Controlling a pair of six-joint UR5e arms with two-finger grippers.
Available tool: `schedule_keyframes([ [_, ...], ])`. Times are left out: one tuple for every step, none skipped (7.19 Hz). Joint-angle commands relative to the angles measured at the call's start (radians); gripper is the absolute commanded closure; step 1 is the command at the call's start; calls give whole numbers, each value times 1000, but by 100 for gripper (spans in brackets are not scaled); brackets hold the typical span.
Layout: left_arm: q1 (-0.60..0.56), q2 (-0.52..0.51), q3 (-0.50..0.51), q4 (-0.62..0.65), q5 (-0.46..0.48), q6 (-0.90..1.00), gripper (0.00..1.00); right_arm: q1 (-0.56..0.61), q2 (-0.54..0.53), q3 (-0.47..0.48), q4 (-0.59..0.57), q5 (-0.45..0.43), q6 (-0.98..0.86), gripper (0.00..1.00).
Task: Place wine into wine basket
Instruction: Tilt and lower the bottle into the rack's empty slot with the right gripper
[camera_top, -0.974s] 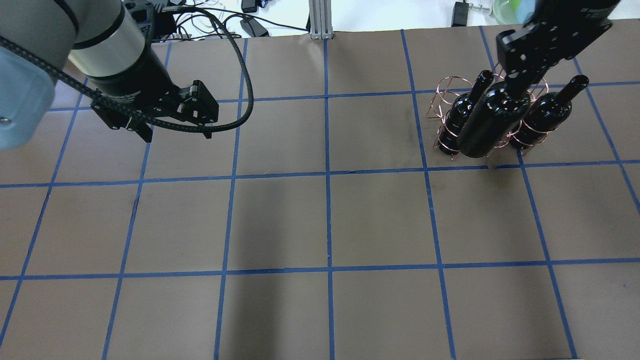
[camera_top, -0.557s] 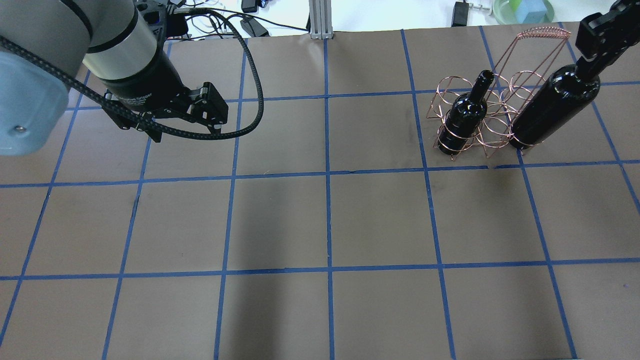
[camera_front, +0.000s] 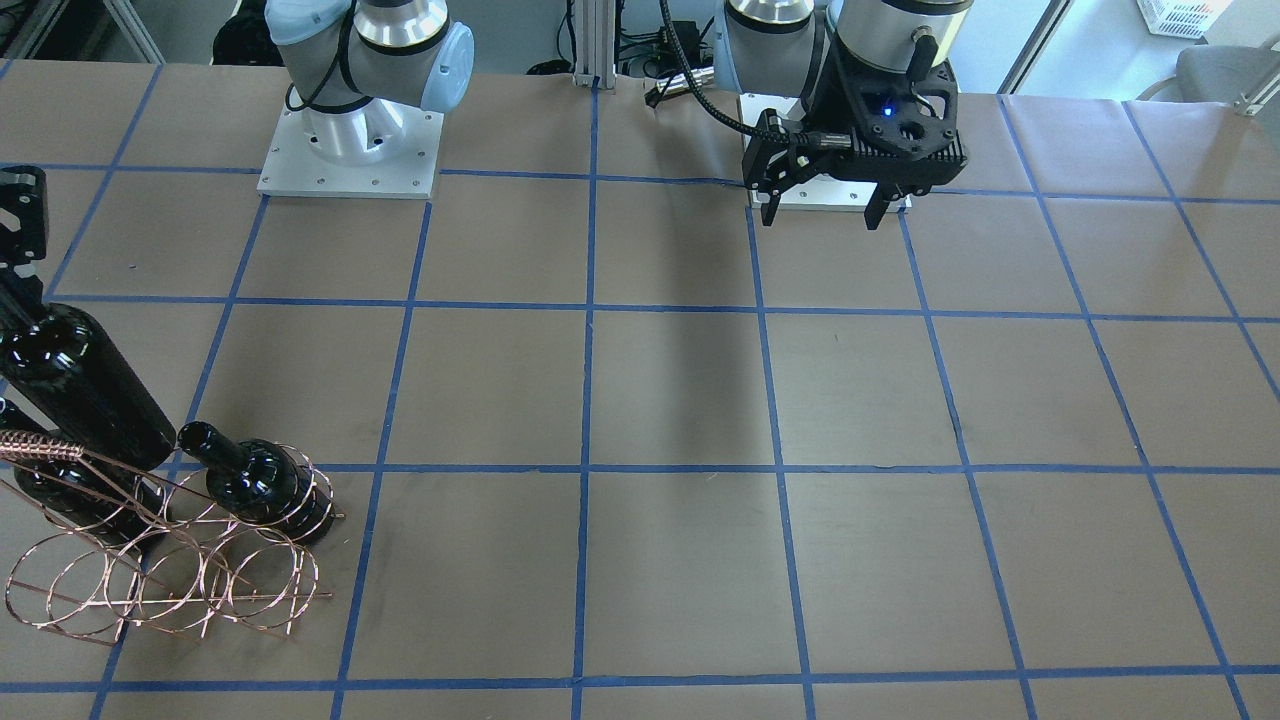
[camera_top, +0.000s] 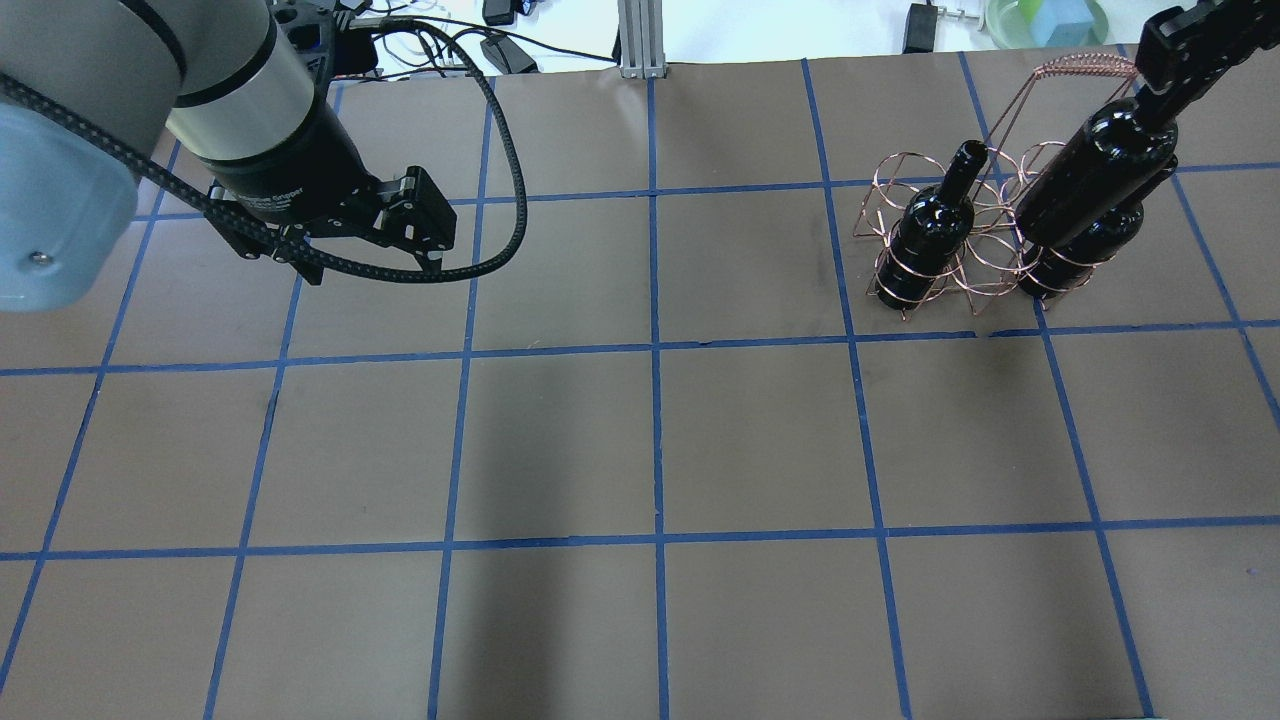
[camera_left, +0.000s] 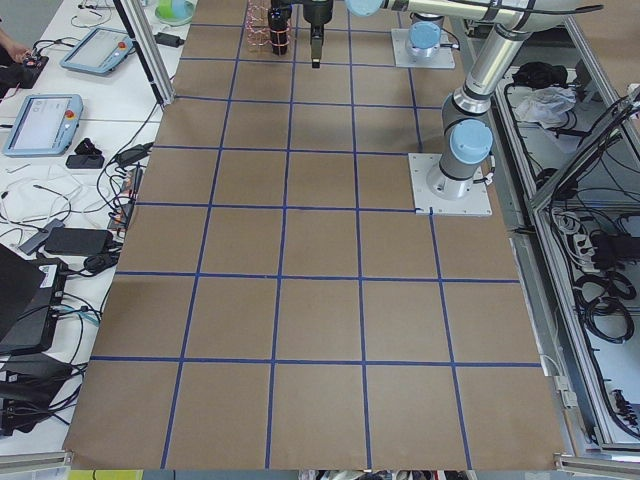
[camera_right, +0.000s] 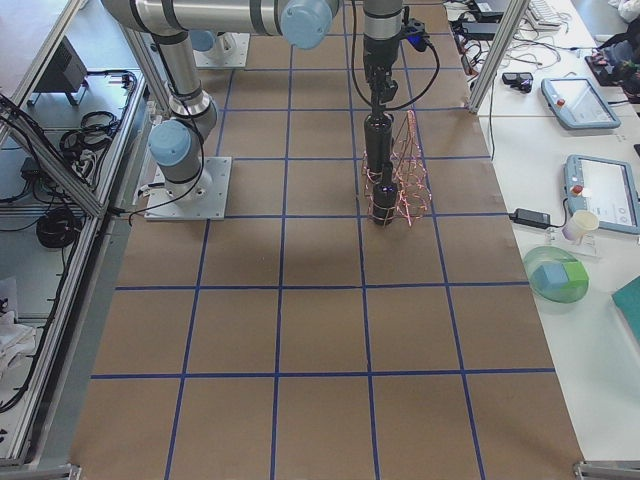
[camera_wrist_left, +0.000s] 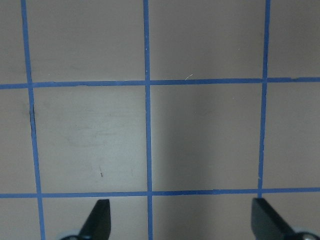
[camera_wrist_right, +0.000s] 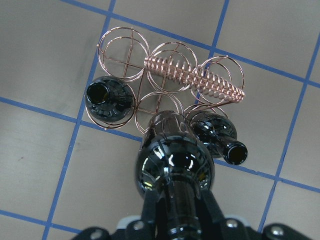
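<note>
My right gripper (camera_top: 1160, 88) is shut on the neck of a glossy black wine bottle (camera_top: 1095, 180) and holds it upright above the copper wire basket (camera_top: 985, 255). In the right wrist view the held bottle (camera_wrist_right: 175, 165) hangs over the basket's (camera_wrist_right: 170, 75) near row, between a bottle (camera_wrist_right: 110, 97) standing in a left ring and another bottle (camera_wrist_right: 220, 135) in a right ring. Its base is above the rings, not in one. My left gripper (camera_top: 415, 232) is open and empty, far off over bare table; it also shows in the left wrist view (camera_wrist_left: 182, 222).
The basket's coiled handle (camera_top: 1085, 67) stands up close beside the held bottle. Cables and a green bowl (camera_top: 1040, 20) lie beyond the table's far edge. The brown mat with blue grid lines (camera_top: 655, 440) covers the table.
My right gripper carried the bottle from over the basket's middle out to the right. My left arm shifted a little to the right.
</note>
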Motion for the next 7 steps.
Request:
schedule_keyframes([
  [0,-1,-1,0,0,0,0,4,27,1,-23,21,1,100],
  [0,0,-1,0,1,0,0,6,34,2,-26,24,0,100],
  [0,0,-1,0,4,0,0,6,57,2,-45,24,0,100],
  [2,-1,-1,1,1,0,0,16,68,2,-59,24,-2,100],
  [2,-1,-1,1,1,0,0,34,79,2,-71,23,1,100],
  [2,-1,-2,0,0,0,0,42,94,2,-71,20,3,100],
  [2,-1,-1,1,1,0,0,44,96,4,-72,9,1,100],
])
